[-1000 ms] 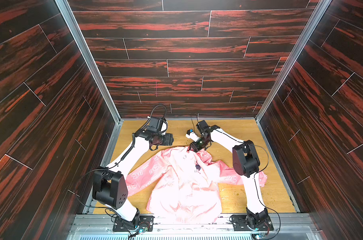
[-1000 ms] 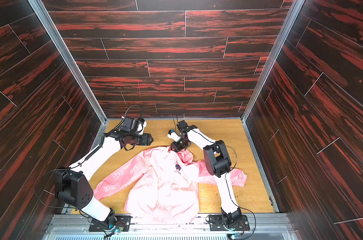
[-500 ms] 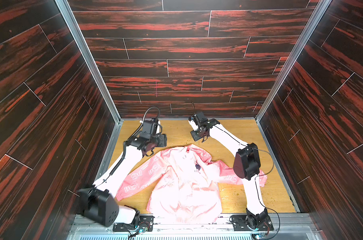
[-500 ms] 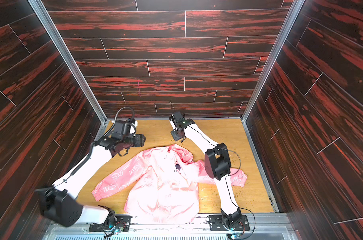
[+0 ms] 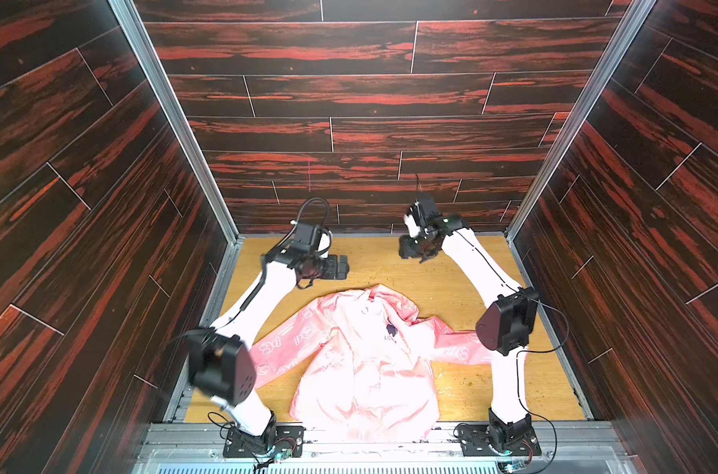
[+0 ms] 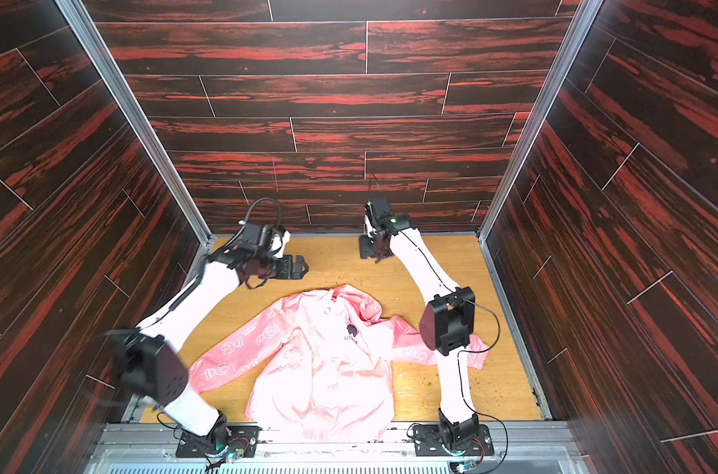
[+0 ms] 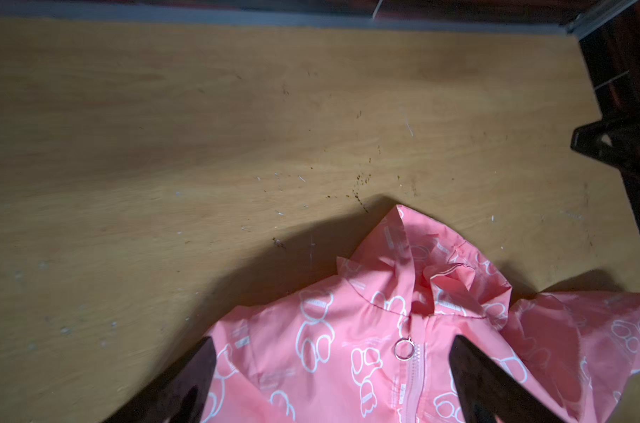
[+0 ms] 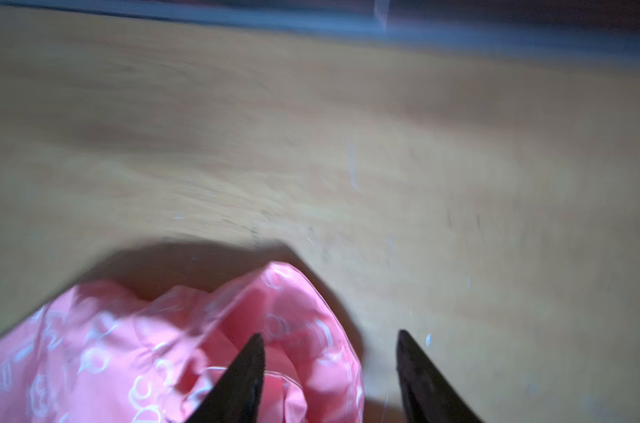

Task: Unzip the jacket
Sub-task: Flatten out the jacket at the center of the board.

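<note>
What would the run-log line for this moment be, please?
jacket: flat on table, zipped | zipper pull: at collar, untouched | left end effector: open, empty | right end effector: open, empty

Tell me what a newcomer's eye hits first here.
The shiny pink jacket lies spread front-up in the middle of the wooden table, boxed in by dark red wood-grain walls. Its zipper looks closed, with the ring pull at its top end. The left gripper and right gripper hang open beyond the hood, holding nothing.
</note>
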You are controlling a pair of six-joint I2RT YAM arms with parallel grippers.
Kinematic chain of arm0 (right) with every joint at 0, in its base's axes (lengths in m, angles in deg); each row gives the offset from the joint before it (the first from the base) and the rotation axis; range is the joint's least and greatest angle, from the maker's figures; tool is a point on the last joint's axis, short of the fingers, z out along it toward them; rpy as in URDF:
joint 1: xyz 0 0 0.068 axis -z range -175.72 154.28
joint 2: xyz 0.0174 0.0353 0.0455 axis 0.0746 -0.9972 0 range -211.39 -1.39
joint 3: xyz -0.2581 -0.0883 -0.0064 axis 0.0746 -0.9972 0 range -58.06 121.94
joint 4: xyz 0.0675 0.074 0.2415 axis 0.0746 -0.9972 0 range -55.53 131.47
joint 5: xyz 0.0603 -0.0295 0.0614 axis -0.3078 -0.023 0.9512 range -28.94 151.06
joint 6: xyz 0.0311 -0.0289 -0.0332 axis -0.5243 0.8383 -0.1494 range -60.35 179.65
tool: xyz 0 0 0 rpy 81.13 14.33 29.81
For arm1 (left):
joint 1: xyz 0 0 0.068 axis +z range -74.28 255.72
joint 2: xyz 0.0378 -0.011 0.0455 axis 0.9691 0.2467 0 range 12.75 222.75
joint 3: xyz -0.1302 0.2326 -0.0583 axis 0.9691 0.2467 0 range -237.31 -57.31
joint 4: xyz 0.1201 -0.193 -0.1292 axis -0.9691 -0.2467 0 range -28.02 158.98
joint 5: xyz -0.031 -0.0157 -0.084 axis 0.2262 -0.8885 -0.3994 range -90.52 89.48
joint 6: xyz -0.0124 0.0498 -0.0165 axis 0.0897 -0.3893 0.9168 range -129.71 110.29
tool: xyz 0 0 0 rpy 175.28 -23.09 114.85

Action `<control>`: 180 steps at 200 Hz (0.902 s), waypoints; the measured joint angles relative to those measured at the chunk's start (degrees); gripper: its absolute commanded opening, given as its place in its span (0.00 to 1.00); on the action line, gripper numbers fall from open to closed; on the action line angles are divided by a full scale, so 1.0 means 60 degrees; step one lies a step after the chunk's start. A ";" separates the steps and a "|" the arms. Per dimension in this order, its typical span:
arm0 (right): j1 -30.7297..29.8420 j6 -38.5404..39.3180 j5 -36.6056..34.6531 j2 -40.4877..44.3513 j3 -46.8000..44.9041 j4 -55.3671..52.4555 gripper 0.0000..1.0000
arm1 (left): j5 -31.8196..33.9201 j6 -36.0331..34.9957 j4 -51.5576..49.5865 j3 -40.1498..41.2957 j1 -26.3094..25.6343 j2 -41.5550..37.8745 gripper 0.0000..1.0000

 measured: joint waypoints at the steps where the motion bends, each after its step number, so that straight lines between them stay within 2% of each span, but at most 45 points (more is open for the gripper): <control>1: 0.0040 -0.0066 -0.0007 0.0047 -0.0157 -0.0004 0.64 | -0.0022 -0.0007 -0.0025 -0.0066 -0.0004 0.0069 1.00; 20: 0.0747 -0.0878 0.0142 0.1075 -0.2634 0.0208 0.67 | -0.0390 -0.0127 -0.0907 -0.1920 -0.0193 0.1931 1.00; 38: 0.1413 -0.1326 0.0255 0.2382 -0.4146 0.0277 0.69 | -0.0455 -0.0372 -0.1865 -0.3603 -0.0576 0.3519 1.00; 56: 0.1796 -0.1461 0.0204 0.3716 -0.4594 0.0357 0.69 | -0.0441 -0.0656 -0.2914 -0.5326 -0.1111 0.4998 0.96; 88: 0.1781 -0.1468 0.0175 0.5366 -0.4717 0.0605 0.70 | -0.0412 -0.1093 -0.4750 -0.8291 -0.1931 0.7267 0.87; 127: 0.2011 -0.1330 0.0222 0.5665 -0.5319 0.0637 0.70 | -0.0215 -0.1341 -0.5843 -0.8371 -0.2448 0.7708 0.84; 151: 0.2138 -0.1290 0.0280 0.5665 -0.5581 0.0608 0.70 | 0.0441 -0.1526 -0.6255 -0.8160 -0.2455 0.7705 0.82; 166: 0.2178 -0.1286 0.0335 0.5665 -0.5632 0.0656 0.70 | 0.0903 -0.1617 -0.6528 -0.7861 -0.2455 0.7705 0.73; 180: 0.2178 -0.1290 0.0397 0.5665 -0.5708 0.0747 0.69 | 0.1191 -0.1687 -0.6765 -0.7665 -0.2455 0.7705 0.58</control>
